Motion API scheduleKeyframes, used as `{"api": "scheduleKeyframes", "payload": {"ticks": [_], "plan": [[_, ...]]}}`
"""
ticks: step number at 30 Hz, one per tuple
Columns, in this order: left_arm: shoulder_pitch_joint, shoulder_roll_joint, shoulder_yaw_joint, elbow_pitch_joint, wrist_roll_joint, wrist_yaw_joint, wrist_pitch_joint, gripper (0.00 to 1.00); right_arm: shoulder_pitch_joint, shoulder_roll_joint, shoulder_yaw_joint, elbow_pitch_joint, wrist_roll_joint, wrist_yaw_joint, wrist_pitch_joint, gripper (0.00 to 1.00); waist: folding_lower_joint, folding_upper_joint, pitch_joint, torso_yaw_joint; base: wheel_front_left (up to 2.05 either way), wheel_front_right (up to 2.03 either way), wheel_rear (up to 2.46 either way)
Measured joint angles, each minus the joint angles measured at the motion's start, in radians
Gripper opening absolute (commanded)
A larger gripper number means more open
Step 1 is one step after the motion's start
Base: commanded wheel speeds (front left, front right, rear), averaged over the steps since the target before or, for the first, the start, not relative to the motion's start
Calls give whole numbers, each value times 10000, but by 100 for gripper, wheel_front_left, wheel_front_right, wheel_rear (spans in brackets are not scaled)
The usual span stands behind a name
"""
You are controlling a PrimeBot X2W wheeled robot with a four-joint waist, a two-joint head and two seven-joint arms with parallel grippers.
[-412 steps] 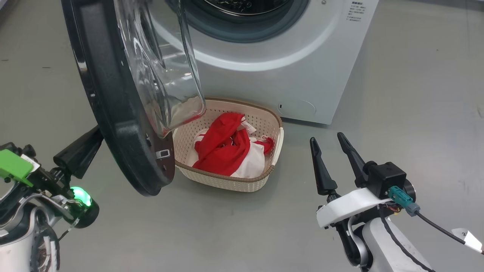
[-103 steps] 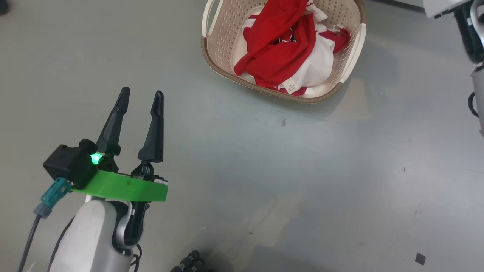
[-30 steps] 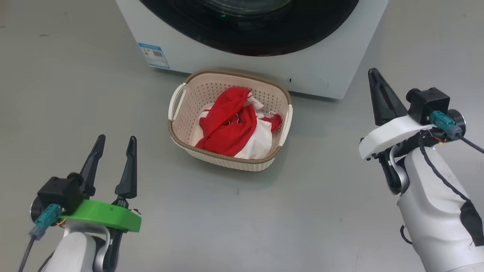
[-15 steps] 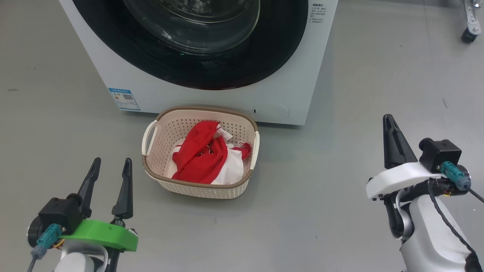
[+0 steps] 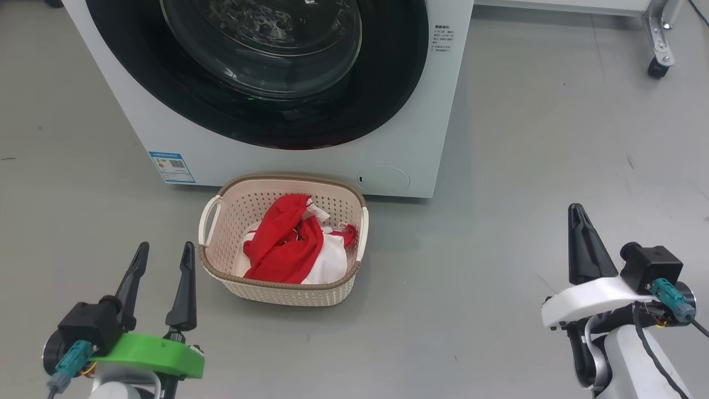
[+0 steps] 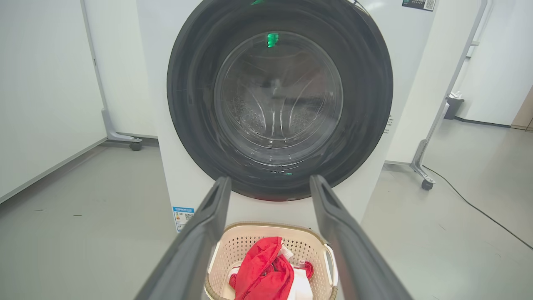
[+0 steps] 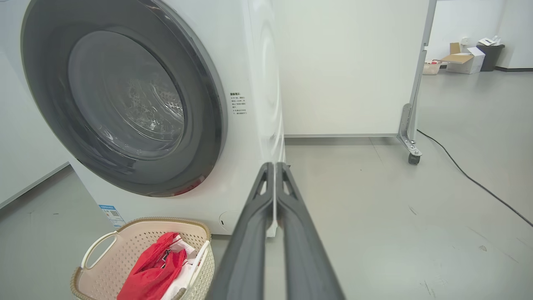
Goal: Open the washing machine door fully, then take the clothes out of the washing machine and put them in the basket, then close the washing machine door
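The washing machine stands at the top of the head view, and its black-rimmed round door lies shut flat against the front. Through the door's glass I see the dimpled steel drum. Red and white clothes lie in the cream basket on the floor just before the machine. My left gripper hovers open at the lower left, a little left of the basket. My right gripper is at the lower right, shut with nothing in it, its fingers pressed together.
Grey floor spreads all around. A wheeled frame foot stands at the upper right, beside a white partition. A black cable runs over the floor to the right. Boxes sit far back.
The head camera has tilted up, so the machine and basket sit lower in the picture than before. The door, open at first, now lies shut. Both grippers stay low.
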Motion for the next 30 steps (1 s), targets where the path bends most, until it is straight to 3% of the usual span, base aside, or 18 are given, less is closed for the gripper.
{"api": "scheduleKeyframes", "payload": {"ticks": [1,30], "plan": [[25,-4,31,-2,4,0,0,100,64,8,12,-67,-2,0,0,98,0,1,3,3,0,0,0],[200,-138,117,10,305,0,0,100,926,182,17,-1007,-119,-2,0,100,1,0,-93,62,0,0,0]]}}
